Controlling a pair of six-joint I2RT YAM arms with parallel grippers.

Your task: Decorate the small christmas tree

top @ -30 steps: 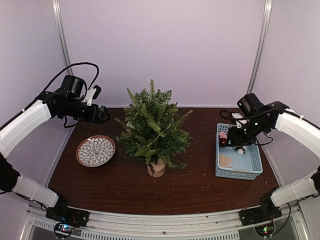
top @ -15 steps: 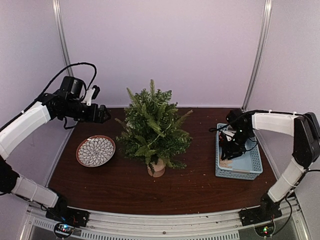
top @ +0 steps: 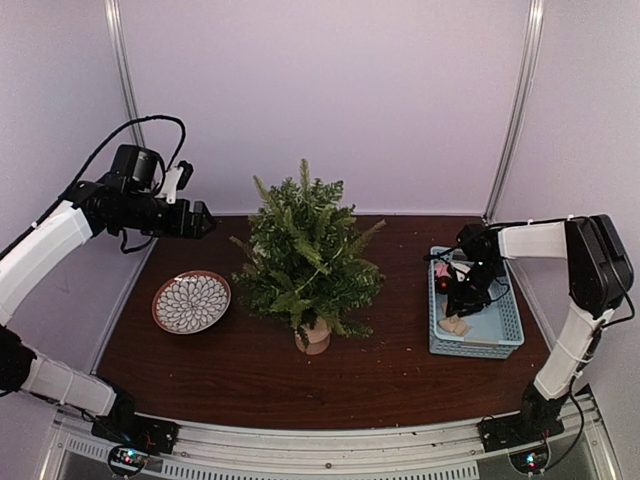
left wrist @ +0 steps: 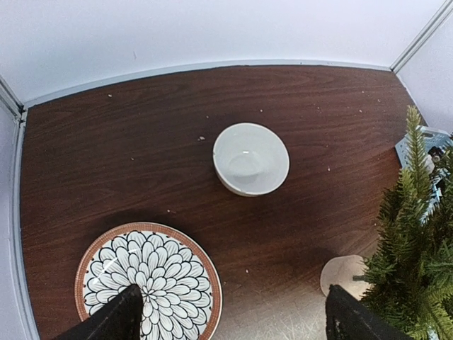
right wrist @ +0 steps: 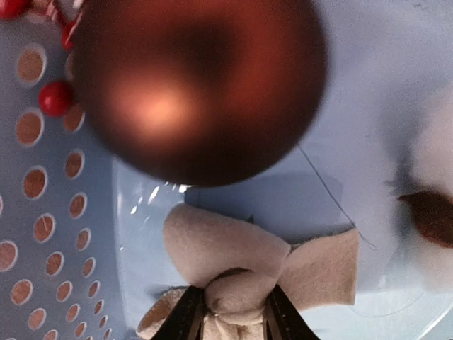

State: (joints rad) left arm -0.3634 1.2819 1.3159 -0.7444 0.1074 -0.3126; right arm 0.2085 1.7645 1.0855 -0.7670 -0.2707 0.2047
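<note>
- At mid-tabletop (top: 230, 370) the small christmas tree (top: 305, 255) is seen upright: bushy green needle branches on a short, round, pale wooden stump.
- Left of it a round plate (top: 191, 301) is laid flat, with a petal pattern and an orange-brown rim. A plain glossy white bowl (left wrist: 250, 159) is shown beyond the plate in the left wrist view.
- At the right edge a light-blue perforated plastic basket (top: 475, 348) is placed, well apart from the tree.
- Left fingers (left wrist: 127, 315) are held wide, with nothing between them, up above the plate's side of the tabletop. The tree is found to their right, apart from them.
- Right fingers (right wrist: 187, 315) are down in the basket, set narrow and pinched on the knot of a beige felt bow (right wrist: 233, 248).
- Just beside the bow a glossy dark-red ball (right wrist: 198, 85) is seen, blurred. Small red beads (right wrist: 55, 98) are seen at the basket wall.
- The tree is well apart from the right fingers, to their left.
</note>
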